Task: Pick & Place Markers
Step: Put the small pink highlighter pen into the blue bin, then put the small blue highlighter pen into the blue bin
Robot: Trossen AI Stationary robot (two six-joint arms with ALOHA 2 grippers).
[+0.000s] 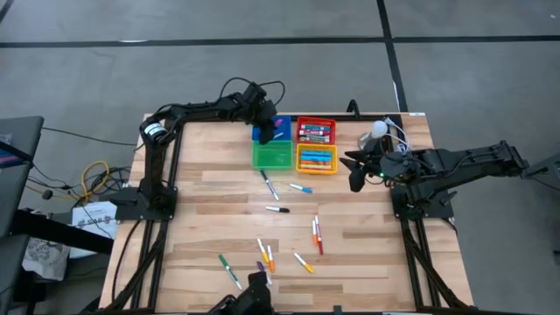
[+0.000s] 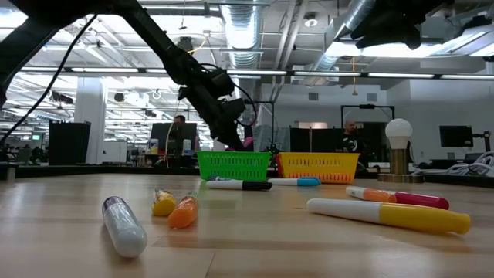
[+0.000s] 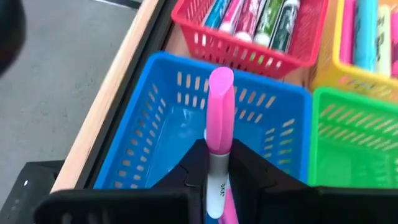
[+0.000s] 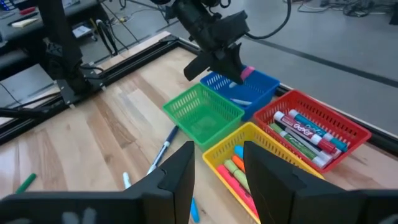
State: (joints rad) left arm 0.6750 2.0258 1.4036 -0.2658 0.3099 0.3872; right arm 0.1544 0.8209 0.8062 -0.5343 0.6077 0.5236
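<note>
Left gripper (image 3: 217, 168): fingers pinched on a pink-capped marker (image 3: 219, 118), cap end projecting forward, held above the blue bin (image 3: 143, 143). Red bin (image 3: 249, 56) beside it holds several markers; green bin (image 3: 348, 143) adjacent. Right gripper (image 1: 357, 171): fingers parted, empty, raised near the yellow bin (image 1: 317, 168). Loose markers (image 1: 278, 209) scattered across the wooden table (image 1: 367, 254).

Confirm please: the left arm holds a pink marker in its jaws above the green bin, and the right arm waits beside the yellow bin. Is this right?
Not quite. The pink marker in the left gripper is above the blue bin, not the green bin; the left wrist view shows it. The right gripper does wait beside the yellow bin.
</note>
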